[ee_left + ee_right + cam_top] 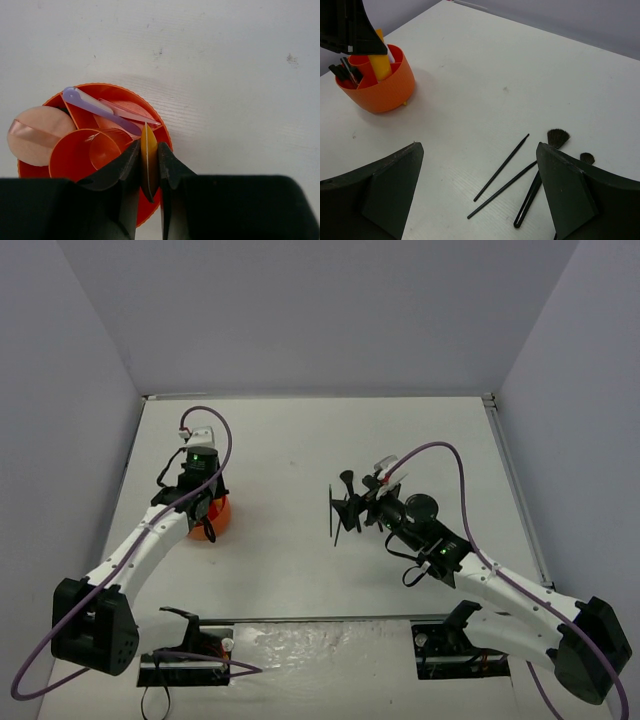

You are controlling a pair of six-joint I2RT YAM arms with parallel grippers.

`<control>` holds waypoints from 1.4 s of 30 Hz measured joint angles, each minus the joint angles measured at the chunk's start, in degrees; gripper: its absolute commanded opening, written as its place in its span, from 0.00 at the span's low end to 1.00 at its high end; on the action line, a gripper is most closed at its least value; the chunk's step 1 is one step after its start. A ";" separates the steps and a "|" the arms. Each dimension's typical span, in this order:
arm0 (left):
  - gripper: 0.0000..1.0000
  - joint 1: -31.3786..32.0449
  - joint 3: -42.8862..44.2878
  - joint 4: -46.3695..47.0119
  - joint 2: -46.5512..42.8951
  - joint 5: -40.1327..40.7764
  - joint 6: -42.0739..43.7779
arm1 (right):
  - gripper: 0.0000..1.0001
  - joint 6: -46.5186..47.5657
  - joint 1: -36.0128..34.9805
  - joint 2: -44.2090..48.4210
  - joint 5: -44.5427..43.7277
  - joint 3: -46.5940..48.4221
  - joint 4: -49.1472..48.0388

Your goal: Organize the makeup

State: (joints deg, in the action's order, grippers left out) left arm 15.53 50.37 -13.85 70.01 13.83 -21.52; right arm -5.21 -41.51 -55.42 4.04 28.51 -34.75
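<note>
My left gripper is shut on the flat crimped end of an orange-yellow tube, which stands upright in the round orange tub. The tub also holds a pale pink puff, a lilac stick and some black pencils. My right gripper is open, high over the table, with nothing between its fingers. Under and just right of it lie two thin black brushes, a fan brush and a brush with a dark fluffy head. In the top view these form a black cluster.
The orange tub sits left of centre under the left arm. A dark round part of my own arm shows at the right wrist. Grey walls close the table on three sides. Bare white table lies between the tub and the brushes.
</note>
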 measured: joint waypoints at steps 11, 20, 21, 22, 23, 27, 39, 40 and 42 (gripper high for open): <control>0.38 0.00 -1.25 1.53 0.82 -0.01 -1.67 | 0.90 -4.48 1.48 -0.88 -10.28 0.32 8.71; 0.75 0.00 1.93 -2.90 -3.20 0.18 -2.30 | 0.76 -9.15 5.05 -4.86 -16.01 2.13 16.01; 0.80 0.00 3.39 -4.35 -3.99 0.14 -2.48 | 0.74 -9.64 6.00 -6.08 -16.25 2.88 16.87; 0.85 0.00 4.86 -5.60 -4.78 0.12 -2.53 | 0.71 -10.04 6.91 -7.33 -16.49 3.57 17.48; 0.89 0.00 6.68 -6.76 -5.76 0.04 -2.53 | 0.69 -10.43 7.71 -8.73 -16.61 4.23 18.08; 0.97 0.00 12.64 -10.23 -10.31 -0.22 -1.97 | 0.62 -11.64 9.17 -12.63 -16.49 5.79 20.05; 0.97 -0.12 14.69 -21.67 -15.84 -3.79 1.29 | 0.38 -16.72 2.41 -27.28 -16.54 14.50 20.83; 0.97 -0.11 14.43 -22.32 -15.98 -3.96 1.55 | 0.36 -17.13 1.65 -28.71 -16.68 15.15 20.77; 0.97 -0.14 14.16 -23.12 -16.29 -3.98 2.07 | 0.30 -18.45 0.23 -31.48 -17.19 16.14 20.97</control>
State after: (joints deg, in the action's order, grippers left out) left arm 15.38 64.53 -36.97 53.72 9.85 -19.45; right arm -23.66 -41.28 -86.90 -13.16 44.65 -13.78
